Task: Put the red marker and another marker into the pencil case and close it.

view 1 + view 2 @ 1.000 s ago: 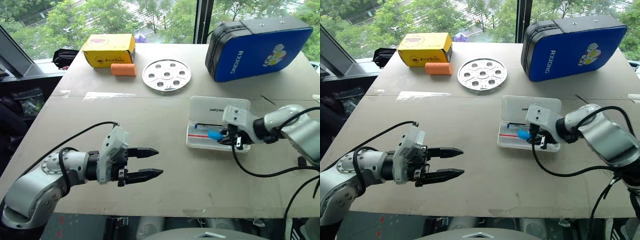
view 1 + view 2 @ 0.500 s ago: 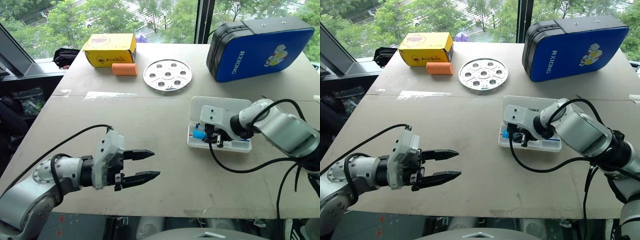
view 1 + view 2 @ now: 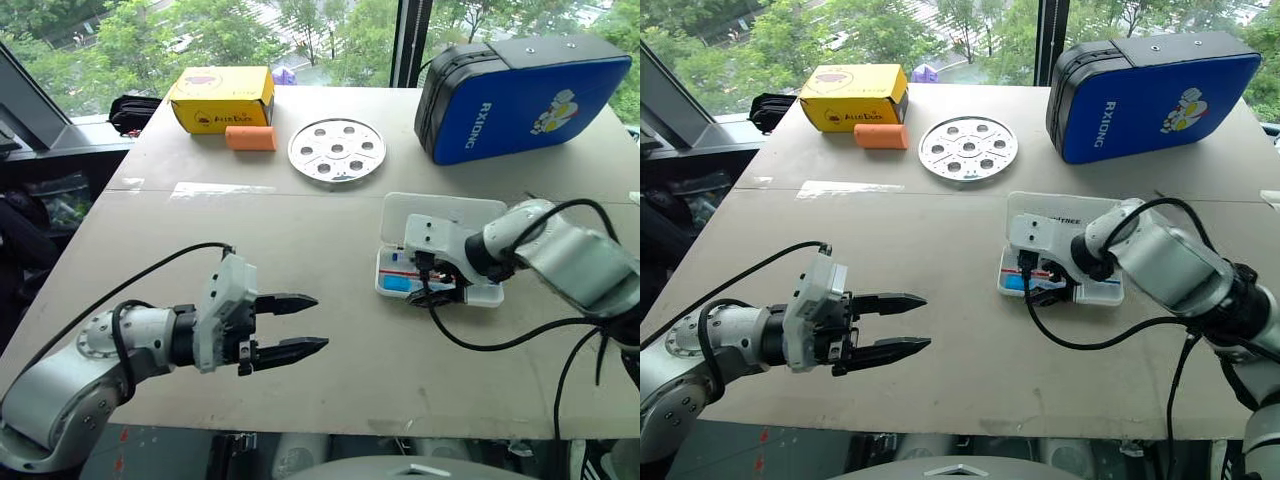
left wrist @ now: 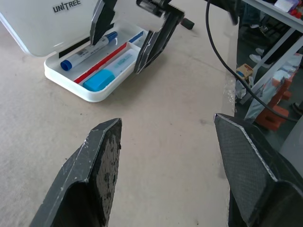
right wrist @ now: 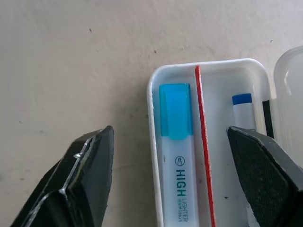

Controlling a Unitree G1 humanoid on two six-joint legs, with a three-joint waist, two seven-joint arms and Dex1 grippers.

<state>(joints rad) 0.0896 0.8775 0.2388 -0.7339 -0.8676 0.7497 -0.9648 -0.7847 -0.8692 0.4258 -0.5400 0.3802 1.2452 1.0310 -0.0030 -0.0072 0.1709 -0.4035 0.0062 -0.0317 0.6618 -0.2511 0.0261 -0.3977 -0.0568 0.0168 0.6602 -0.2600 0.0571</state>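
The white pencil case (image 3: 441,213) lies open at the right of the table, its lid (image 4: 52,19) printed "UNITREE" tipped back. In its tray lie a blue-capped highlighter (image 5: 175,111) and, across a thin red divider, a white marker with a blue cap (image 4: 87,49), side by side. My right gripper (image 5: 170,142) hangs open just above the tray's left end, fingers (image 4: 158,33) straddling the highlighter and holding nothing. At the front left my left gripper (image 3: 305,325) is open and empty, pointing right toward the case.
A big blue zip bag (image 3: 520,90) stands at the back right. A round metal disc with holes (image 3: 336,150), an orange cylinder (image 3: 250,137) and a yellow carton (image 3: 218,98) sit along the back. Bare tabletop (image 3: 330,250) separates the two grippers.
My right gripper was shut on the blue-capped highlighter over the tray; it has opened and the highlighter now lies in the tray. The left gripper has kept its place.
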